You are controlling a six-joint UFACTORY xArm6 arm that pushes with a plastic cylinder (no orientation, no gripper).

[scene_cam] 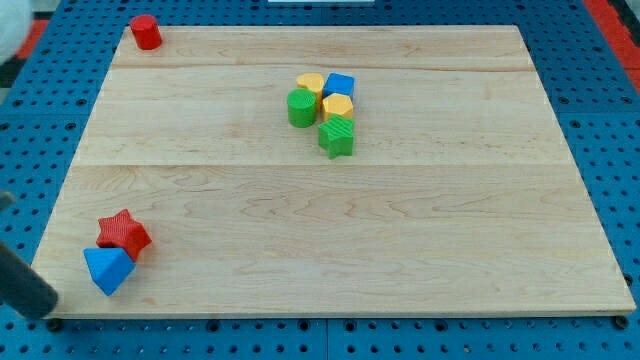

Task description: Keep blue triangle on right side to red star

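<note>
Camera view: a wooden table (330, 230) on a blue pegboard. Near the lower left corner, the red star (123, 233); touching it, just below and slightly toward the view's left, the blue triangle (108, 270). So at present the triangle on the wrong side of the star, down-left rather than to the right.

At the bottom left edge, a dark rod coming in from outside the picture, my tip (48, 306) resting at the table's corner, just beside the blue triangle on its left and a little lower. No pincer on this arm, so nothing to report as wide, narrow or holding; only a bare rod end.

Deciding relation: triangle up and to the right of the tip, star directly beyond it. Judged from this, a straight push risks driving both blocks together; probably better to slide the triangle along below the star toward the view's right, then nudge it up level with the star.

Elsewhere: a red cylinder (146, 32) at the top left corner. Well apart, near top centre, a tight cluster: yellow block (310, 83), blue cube (341, 85), green cylinder (301, 108), a second yellow block (337, 106), green star (337, 138).
</note>
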